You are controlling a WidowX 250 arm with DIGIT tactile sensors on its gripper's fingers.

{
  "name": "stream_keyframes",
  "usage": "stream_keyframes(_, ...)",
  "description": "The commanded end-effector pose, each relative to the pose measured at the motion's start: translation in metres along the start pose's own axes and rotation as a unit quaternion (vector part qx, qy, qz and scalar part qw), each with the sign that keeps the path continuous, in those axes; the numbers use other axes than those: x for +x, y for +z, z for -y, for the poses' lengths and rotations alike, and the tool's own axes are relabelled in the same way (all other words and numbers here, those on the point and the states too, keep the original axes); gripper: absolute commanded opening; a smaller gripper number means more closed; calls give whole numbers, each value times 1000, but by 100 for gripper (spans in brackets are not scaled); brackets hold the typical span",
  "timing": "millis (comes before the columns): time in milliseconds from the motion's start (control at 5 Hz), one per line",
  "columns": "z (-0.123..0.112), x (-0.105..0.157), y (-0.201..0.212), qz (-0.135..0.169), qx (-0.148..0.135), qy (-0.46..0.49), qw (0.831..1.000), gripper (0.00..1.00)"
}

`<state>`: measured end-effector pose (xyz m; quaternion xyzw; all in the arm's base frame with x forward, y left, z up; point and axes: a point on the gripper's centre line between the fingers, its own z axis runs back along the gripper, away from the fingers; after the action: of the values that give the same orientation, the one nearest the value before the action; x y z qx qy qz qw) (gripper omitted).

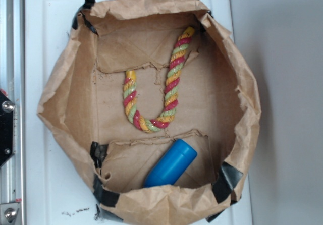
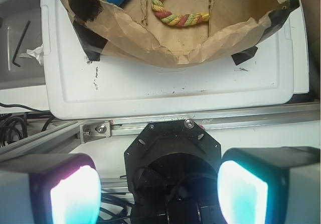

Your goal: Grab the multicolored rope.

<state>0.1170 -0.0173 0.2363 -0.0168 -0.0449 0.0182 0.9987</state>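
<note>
Multicolored rope (image 1: 151,91) lying U-shaped on the floor of the paper bag (image 1: 65,78), gripper (image 2: 159,186) spread open, well short of it.
The soft, light twisted cord likely compresses; its upper arms offer the surest pinch, away from the blue cylinder (image 1: 171,163).

I see crinkled matt brown paper bag (image 1: 70,99), twisted fibrous multicolored rope (image 1: 171,78), smooth glossy blue cylinder (image 1: 171,163), and scuffed white plastic board (image 2: 175,86).

Blk claw (image 2: 158,191), 2 glowing cyan pads (image 2: 75,196).
</note>
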Motion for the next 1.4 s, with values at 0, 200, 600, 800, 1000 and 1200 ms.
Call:
stream_keyframes(0, 0, 0, 0, 0, 0, 0, 1000, 100)
stream_keyframes(200, 26, 40, -13, 16, -11, 42, 999, 100)
stream_keyframes(600, 37, 113, -41, 40, -4, 123, 992, 100)
stream_keyframes(800, 21, 139, -58, 57, -41, 174, 982, 100)
stream_keyframes(1000, -5, 153, -77, 61, -86, 213, 971, 100)
stream_keyframes(1200, -18, 173, -89, 50, -81, 232, 968, 100)
